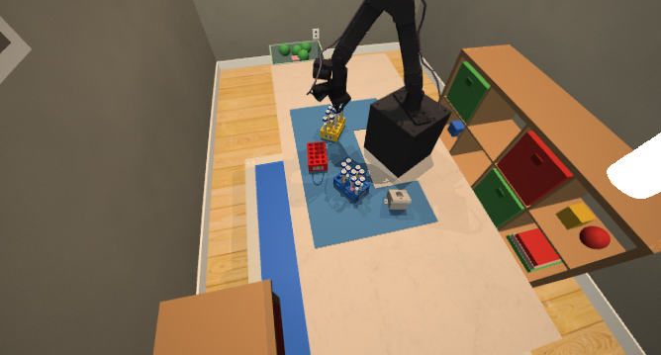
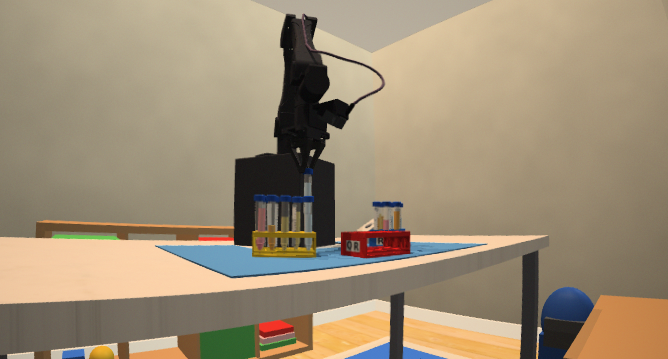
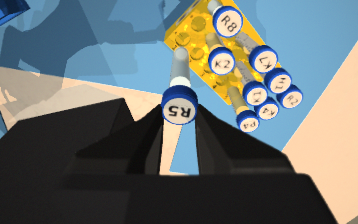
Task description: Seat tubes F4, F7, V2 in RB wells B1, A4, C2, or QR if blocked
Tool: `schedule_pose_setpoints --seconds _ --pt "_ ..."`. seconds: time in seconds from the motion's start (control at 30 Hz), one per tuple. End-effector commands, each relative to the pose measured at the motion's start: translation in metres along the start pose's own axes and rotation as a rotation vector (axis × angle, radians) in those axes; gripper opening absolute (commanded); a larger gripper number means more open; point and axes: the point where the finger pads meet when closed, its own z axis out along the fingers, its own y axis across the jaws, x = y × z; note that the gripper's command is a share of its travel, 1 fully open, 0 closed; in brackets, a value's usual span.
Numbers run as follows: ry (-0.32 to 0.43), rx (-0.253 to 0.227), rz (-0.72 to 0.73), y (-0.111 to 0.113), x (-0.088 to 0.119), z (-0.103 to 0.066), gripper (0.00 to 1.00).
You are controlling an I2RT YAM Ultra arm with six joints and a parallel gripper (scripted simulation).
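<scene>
My gripper (image 1: 340,107) (image 2: 306,169) (image 3: 179,111) is shut on the cap of tube R5 (image 2: 308,184) (image 3: 181,75), a blue-rimmed white cap. The tube hangs about upright, lifted above the yellow rack RB (image 1: 330,134) (image 2: 284,254) (image 3: 173,31). RB holds several other tubes, among them R8 (image 3: 227,22), K2 (image 3: 221,61), R2 (image 3: 290,96), K4 (image 3: 266,108) and P4 (image 3: 248,121). The blue rack RA (image 1: 341,190) holds several tubes; their labels are too small to read. The red rack QR (image 1: 317,168) (image 2: 353,245) shows no tubes.
QR stands between RB and RA on the blue bench mat (image 1: 346,230). A small whitish box (image 1: 398,200) stands beside RA, on the side away from RB. The arm's black base block (image 1: 396,141) is close to both RB and RA.
</scene>
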Motion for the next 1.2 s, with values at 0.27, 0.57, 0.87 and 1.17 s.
schedule_pose_setpoints --seconds 0.27,0.57,0.87,1.17 --pt "-0.015 0.001 -0.004 0.015 0.009 -0.007 0.00" --pt "-0.015 0.001 -0.004 0.023 0.018 -0.008 0.00" --pt "-0.003 -0.003 -0.004 0.039 -0.001 -0.006 0.00" --pt "0.004 -0.005 -0.004 0.057 -0.015 -0.007 0.00"
